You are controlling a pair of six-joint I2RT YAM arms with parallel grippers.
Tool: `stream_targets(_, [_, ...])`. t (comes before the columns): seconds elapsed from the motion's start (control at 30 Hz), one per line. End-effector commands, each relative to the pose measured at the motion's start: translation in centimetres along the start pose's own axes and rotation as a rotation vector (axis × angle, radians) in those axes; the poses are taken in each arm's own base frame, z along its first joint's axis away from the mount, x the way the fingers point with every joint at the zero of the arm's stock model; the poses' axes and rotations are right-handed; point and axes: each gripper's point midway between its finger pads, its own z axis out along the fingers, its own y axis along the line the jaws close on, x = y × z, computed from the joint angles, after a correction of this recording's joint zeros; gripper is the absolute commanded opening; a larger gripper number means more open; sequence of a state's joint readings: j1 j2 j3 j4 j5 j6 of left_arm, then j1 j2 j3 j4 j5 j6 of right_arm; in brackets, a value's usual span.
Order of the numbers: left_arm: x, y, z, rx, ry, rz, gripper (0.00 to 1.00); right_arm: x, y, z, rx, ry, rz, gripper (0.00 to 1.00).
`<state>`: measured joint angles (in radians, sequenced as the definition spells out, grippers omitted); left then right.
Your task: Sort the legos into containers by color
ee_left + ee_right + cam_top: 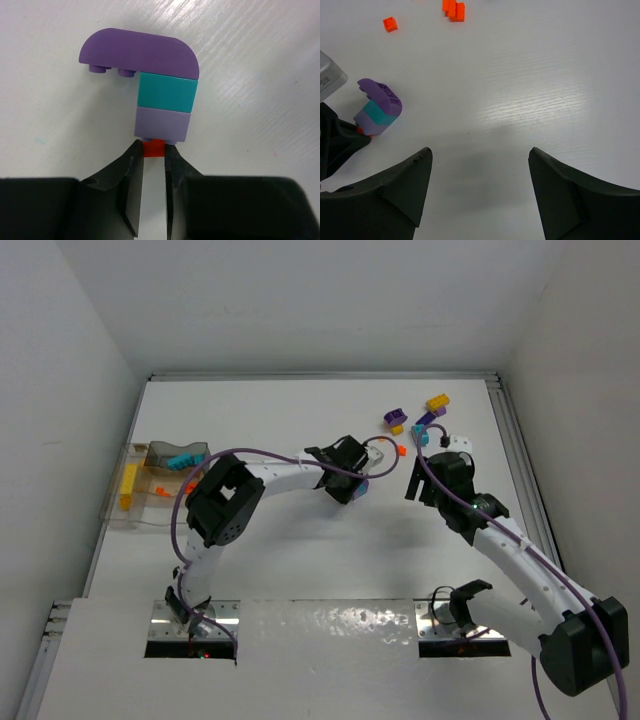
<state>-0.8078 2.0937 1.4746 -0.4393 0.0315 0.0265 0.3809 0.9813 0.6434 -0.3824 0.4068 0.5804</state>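
Stacked legos (165,95), purple over teal over lilac, near the middle of the table (300,570), red brick (153,148) at its base clamped between jaws of left gripper (154,152), right gripper (480,160) with jaws wide apart and holding nothing, white walls around, containers (115,512) at left edge shown only by top view, orange bricks (454,10) in right wrist view.

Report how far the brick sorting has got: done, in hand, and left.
Done: yellow, teal and orange bricks lie in the tray. In hand: the left claw pinches a purple-teal stack by its orange-red base piece. Left: loose bricks at the table's far right; the right claw is open and empty.
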Motion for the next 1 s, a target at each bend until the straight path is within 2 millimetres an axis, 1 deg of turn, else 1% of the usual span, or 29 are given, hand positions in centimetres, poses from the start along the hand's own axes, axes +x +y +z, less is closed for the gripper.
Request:
stream_targets(0.0, [-2.7,0.7,-2.5,-0.026,-0.075,0.089,0.0,-1.1,0.0,0.0,0.002,-0.045,0.006,0.76])
stream_targets(0.03, [-3.6,1.4,-4.4,-0.034,-0.116,0.104,0.0,-1.1,0.1,0.1,-0.003,-0.044,0.002,0.76])
stream_targets(0.07, [-2.3,2.0,-4.8,-0.035,-0.098,0.141,0.0,-1.1,0.3,0.3,-0.009,-0.041,0.0,0.76])
stream_targets(0.1, [-1.9,3.8,-5.8,-0.048,-0.099,0.129,0.0,-1.0,0.5,0.3,-0.019,-0.037,-0.003,0.76])
stream_targets(0.13, [-1.4,4.8,-7.6,-0.059,-0.113,0.12,0.0,-0.9,0.6,0.6,-0.022,-0.028,-0.012,0.76])
stream_targets(0.17, [-1.1,6.3,-8.5,-0.072,-0.115,0.096,0.0,-0.8,0.8,0.7,-0.027,-0.024,-0.016,0.76])
stream_targets(0.2, [-0.5,9.9,-10.6,-0.11,-0.119,0.017,0.0,-1.0,1.0,0.7,-0.034,-0.024,-0.018,0.75])
stream_targets(0.27, [0.9,14.2,-12.7,-0.161,-0.11,-0.072,0.0,-1.3,1.5,1.1,-0.049,-0.022,-0.029,0.74])
stream_targets(0.3, [2.4,18.7,-15.1,-0.231,-0.11,-0.161,0.0,-1.4,1.8,1.2,-0.06,-0.021,-0.033,0.73])
stream_targets(0.37, [3.8,23.3,-18.2,-0.331,-0.131,-0.24,0.0,-1.5,2.6,1.4,-0.092,-0.014,-0.036,0.73])
stream_targets(0.4, [5.5,27.2,-21.3,-0.421,-0.158,-0.321,0.0,-1.6,3.0,1.5,-0.102,-0.011,-0.037,0.73])
stream_targets(0.43, [6.1,29.0,-23.1,-0.462,-0.182,-0.362,0.0,-1.8,3.2,1.6,-0.113,-0.009,-0.038,0.73])
stream_targets(0.47, [7.0,30.3,-24.5,-0.483,-0.203,-0.405,0.0,-1.9,3.4,1.6,-0.12,-0.012,-0.037,0.73])
stream_targets(0.5, [9.6,32.9,-27.1,-0.54,-0.215,-0.491,0.0,-1.8,3.6,1.8,-0.122,-0.006,-0.041,0.72])
stream_targets(0.53, [11.0,33.4,-27.7,-0.548,-0.206,-0.521,0.0,-1.8,3.6,1.9,-0.124,-0.007,-0.041,0.72])
stream_targets(0.57, [12.8,34.1,-28.2,-0.574,-0.173,-0.544,0.0,-1.8,3.8,2.0,-0.133,-0.012,-0.041,0.72])
stream_targets(0.6, [15.1,34.7,-28.8,-0.603,-0.139,-0.586,0.0,-1.6,3.8,2.2,-0.132,-0.007,-0.046,0.72])
stream_targets(0.63, [17.2,34.3,-27.9,-0.595,-0.09,-0.606,0.0,-1.7,3.9,2.3,-0.138,-0.012,-0.046,0.72])
stream_targets(0.7, [19.8,34.5,-27.8,-0.618,-0.051,-0.632,0.0,-1.8,4.1,2.4,-0.141,-0.008,-0.05,0.72])
stream_targets(0.73, [21.3,34.0,-27.0,-0.61,-0.022,-0.652,0.0,-1.7,4.2,2.5,-0.14,-0.002,-0.052,0.72])
stream_targets(0.77, [21.8,34.1,-26.8,-0.615,-0.021,-0.67,0.0,-1.8,4.2,2.5,-0.142,0.001,-0.054,0.72])
stream_targets(0.8, [22.6,34.8,-27.0,-0.658,-0.018,-0.689,0.0,-1.9,4.4,2.5,-0.147,0.002,-0.054,0.73])
stream_targets(0.83, [23.5,34.7,-26.4,-0.667,-0.003,-0.708,0.0,-1.8,4.4,2.6,-0.146,0.003,-0.054,0.73])
stream_targets(0.87, [23.6,35.3,-26.3,-0.692,-0.018,-0.717,0.0,-1.8,4.4,2.6,-0.148,0.004,-0.054,0.73])
stream_targets(0.93, [24.3,35.5,-25.3,-0.683,-0.001,-0.723,0.05,-1.8,4.4,2.6,-0.147,0.005,-0.055,0.73])
stream_targets(0.97, [24.6,35.6,-24.7,-0.671,0.014,-0.728,0.1,-1.9,4.4,2.6,-0.147,0.005,-0.055,0.73])
